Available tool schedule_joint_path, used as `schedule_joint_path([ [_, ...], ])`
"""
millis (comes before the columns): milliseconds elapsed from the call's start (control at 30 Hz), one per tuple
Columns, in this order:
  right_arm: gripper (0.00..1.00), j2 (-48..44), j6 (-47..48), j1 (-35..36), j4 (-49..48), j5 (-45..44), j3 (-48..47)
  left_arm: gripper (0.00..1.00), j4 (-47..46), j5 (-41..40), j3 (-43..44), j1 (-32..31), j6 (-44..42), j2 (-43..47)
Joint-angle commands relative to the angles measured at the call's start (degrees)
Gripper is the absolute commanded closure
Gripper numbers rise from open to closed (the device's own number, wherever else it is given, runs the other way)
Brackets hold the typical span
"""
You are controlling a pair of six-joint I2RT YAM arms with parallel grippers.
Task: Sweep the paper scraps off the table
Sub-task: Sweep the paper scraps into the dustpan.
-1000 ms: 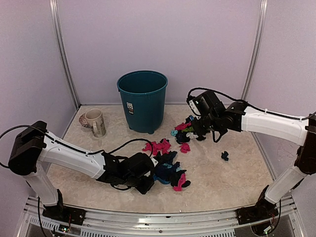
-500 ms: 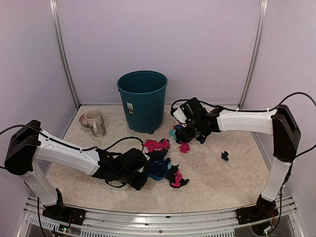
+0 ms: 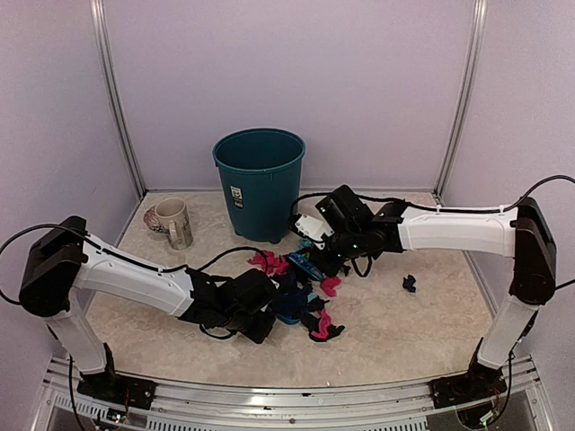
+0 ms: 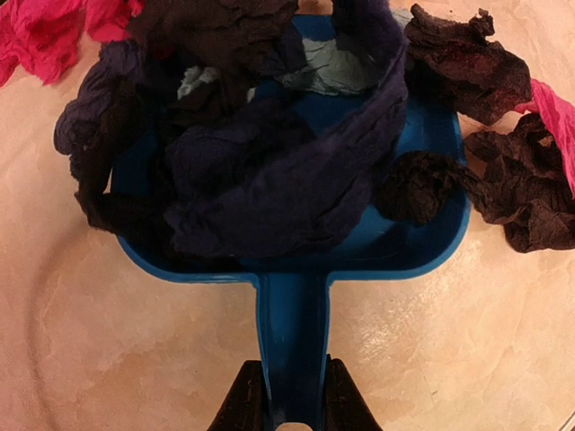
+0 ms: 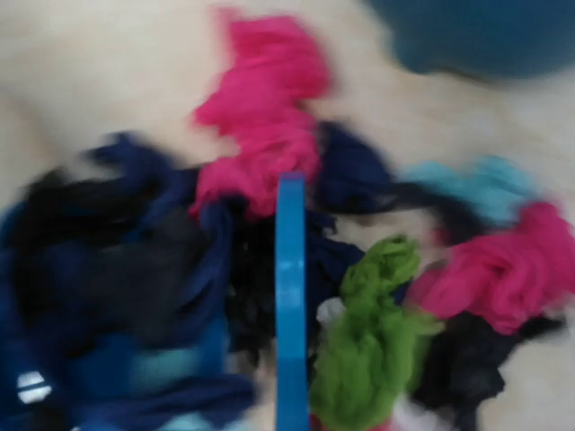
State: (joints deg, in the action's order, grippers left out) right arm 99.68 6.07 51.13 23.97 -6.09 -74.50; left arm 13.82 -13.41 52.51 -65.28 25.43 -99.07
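Observation:
Paper scraps in pink, black, dark blue, teal and green lie heaped at the table's middle. My left gripper is shut on the handle of the blue dustpan, which lies flat. In the left wrist view dark scraps fill the dustpan, the left gripper clamps its handle, and more scraps lie beside its right rim. My right gripper holds the blue hand brush against the heap. The blurred right wrist view shows the brush among the scraps; its fingers are hidden.
A teal bin stands at the back of the table, close behind the heap. A mug sits at the back left. One black scrap lies alone to the right. Lilac walls close in the table.
My right arm has swept left with the brush, pushing scraps from the right side toward the dustpan. The left gripper and dustpan have barely shifted.

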Motion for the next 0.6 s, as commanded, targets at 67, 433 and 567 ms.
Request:
schedule_joint_path([
  [67,1.00,-3.9,-3.6,4.9,4.5,5.5,2.3,1.00,1.5,-1.4,0.1,0.3,-0.6,-1.0],
  [433,1.00,-9.8,-8.1,7.5,6.2,-3.3,3.8,1.00,-0.5,-5.6,-2.2,-0.4,-0.6,1.6],
  [567,1.00,-12.4,-9.8,7.6,6.9,-9.4,3.8,1.00,-1.9,-7.9,-3.5,-1.0,-0.9,3.7],
])
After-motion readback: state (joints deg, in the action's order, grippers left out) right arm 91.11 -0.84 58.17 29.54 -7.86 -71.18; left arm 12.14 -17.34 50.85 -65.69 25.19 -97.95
